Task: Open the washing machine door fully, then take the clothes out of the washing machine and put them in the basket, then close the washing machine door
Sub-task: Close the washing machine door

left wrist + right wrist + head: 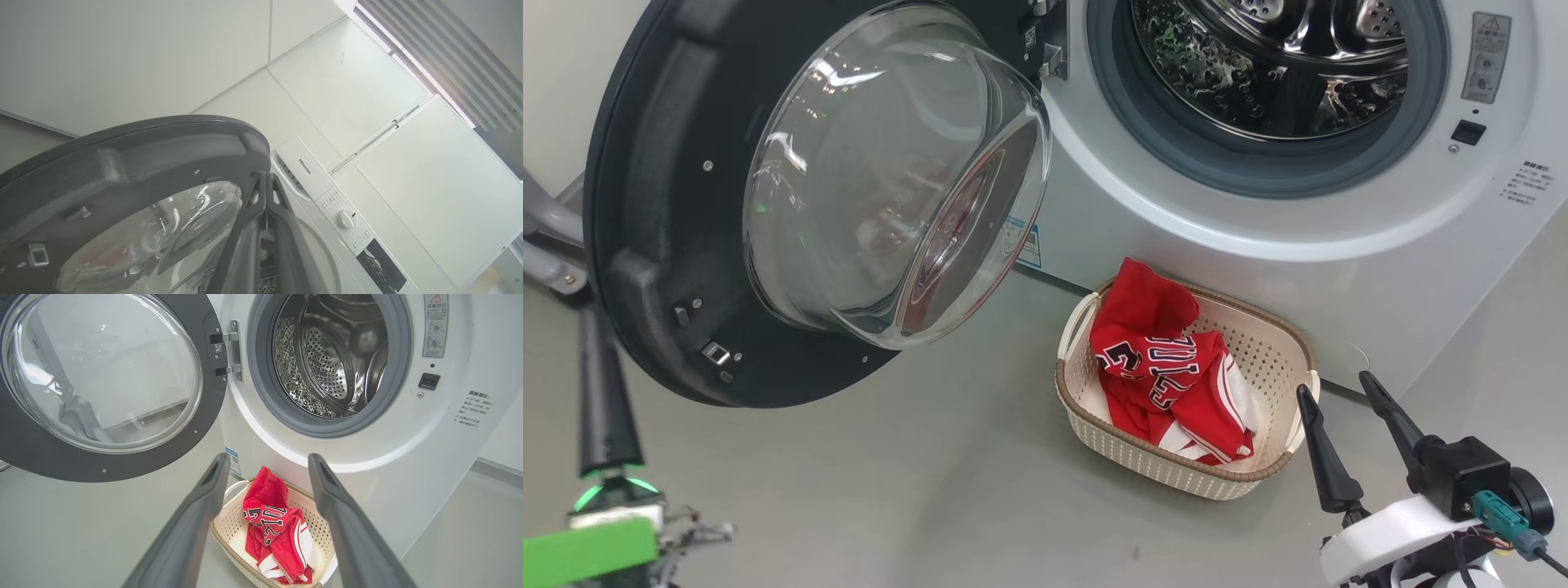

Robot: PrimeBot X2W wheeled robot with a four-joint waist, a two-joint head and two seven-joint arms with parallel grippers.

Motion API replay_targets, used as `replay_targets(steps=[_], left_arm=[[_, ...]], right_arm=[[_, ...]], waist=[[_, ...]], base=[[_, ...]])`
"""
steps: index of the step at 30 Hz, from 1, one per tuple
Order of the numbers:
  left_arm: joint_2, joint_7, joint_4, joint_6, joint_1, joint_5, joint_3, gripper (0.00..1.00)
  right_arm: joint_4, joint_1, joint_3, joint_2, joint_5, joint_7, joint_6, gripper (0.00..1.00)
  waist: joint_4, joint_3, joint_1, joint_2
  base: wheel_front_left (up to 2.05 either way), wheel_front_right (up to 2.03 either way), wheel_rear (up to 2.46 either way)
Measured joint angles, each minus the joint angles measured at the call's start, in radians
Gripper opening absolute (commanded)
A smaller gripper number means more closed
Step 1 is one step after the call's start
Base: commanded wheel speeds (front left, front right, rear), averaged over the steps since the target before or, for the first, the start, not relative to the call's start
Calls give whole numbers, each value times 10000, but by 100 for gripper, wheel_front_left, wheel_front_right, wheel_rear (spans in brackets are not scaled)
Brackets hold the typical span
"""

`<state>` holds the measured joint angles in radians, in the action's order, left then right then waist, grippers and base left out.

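Washer: white front-loader, standing on the grey floor. Its opening is uncovered, with a grey gasket ringing a perforated steel drum. No part of the drum that shows holds any clothes.

Door: swung wide open to the washer's left on its hinge. The inner face is toward the camera, and the clear glass bowl bulges outward from the black rim.

Basket: cream with a brown rim, upright on the floor just in front of the washer's base, below the opening and right of the door.

Clothes: a red jersey and shorts with white trim, crumpled inside the basket. One red fold rises above the far rim, and the lettering faces up.

Right gripper: low at the right, just beside the basket's right end, with its jaws spread wide. In the right wrist view the basket and clothes lie between the two fingers, well beyond them.

Left gripper: at the door's lower left edge, with its jaws pressed together on nothing. Whether the tips touch the rim cannot be told.
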<state>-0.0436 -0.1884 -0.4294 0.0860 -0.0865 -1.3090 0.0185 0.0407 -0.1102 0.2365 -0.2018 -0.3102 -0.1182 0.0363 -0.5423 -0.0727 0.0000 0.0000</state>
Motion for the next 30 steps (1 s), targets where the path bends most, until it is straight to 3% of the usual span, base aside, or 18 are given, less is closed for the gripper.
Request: replay_targets(steps=[6,10,16,24,30], left_arm=[[-8,282,-614,71,1028,-1093,1375,0],[-387,502,-472,-119,1615,-1824,2345,0],[-1078,811,945,-863,2326,-2882,3634,0],[-1685,1329,3219,-1756,2708,-3772,4460,0],[-1791,2075,4715,-1868,2793,-4675,4326,0]], right_arm=[[23,10,-56,-71,0,0,0,100],[25,12,-81,-86,0,0,0,100],[67,12,-98,-96,0,29,4,100],[188,35,-21,-127,0,165,0,100],[274,71,-21,-222,2,222,-4,100]], waist=[[-28,-105,0,0],[-30,-122,0,0],[-9,-142,0,0],[94,-228,0,0],[347,-365,0,0]], base=[[0,0,0],[0,0,0],[0,0,0],[0,0,0],[0,0,0]])
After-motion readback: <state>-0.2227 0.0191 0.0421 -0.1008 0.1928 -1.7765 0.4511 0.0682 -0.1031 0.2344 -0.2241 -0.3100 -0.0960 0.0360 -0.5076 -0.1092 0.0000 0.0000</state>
